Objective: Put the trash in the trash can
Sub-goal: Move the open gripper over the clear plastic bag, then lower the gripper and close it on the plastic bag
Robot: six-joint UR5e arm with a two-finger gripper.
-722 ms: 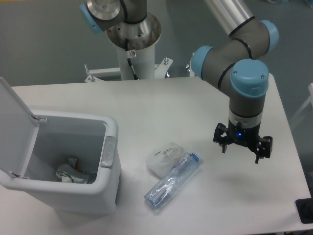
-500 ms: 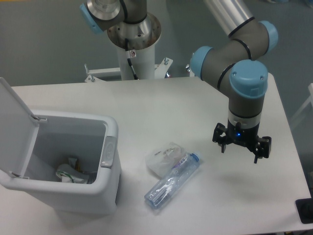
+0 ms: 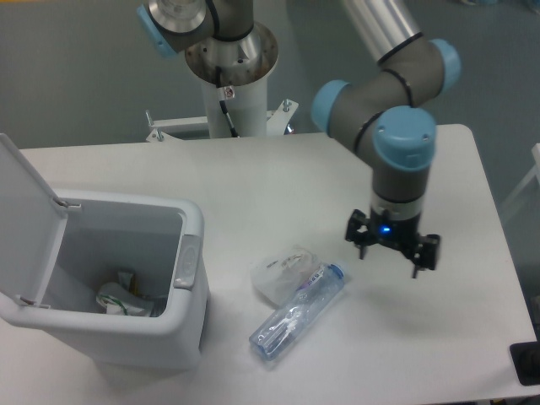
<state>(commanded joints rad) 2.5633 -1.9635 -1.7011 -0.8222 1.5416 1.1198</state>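
Note:
A small whitish translucent plastic bag (image 3: pixel 282 272) lies on the white table near the middle front. A clear plastic bottle (image 3: pixel 297 310) with a blue cap lies on its side against the bag, cap toward the right. The pale grey-white trash can (image 3: pixel 187 291) stands at the front left with its lid (image 3: pixel 24 209) swung open. My gripper (image 3: pixel 390 257) hangs open and empty above the table, to the right of the bottle's cap and apart from it.
Some crumpled waste (image 3: pixel 118 299) lies in the bottom of the can. The arm's base column (image 3: pixel 229 76) stands at the back of the table. A dark object (image 3: pixel 526 363) sits at the front right corner. The table's right edge is near the gripper.
The gripper and forearm have moved left, toward the bottle and bag. The gripper stays open. The trash and the can have not moved.

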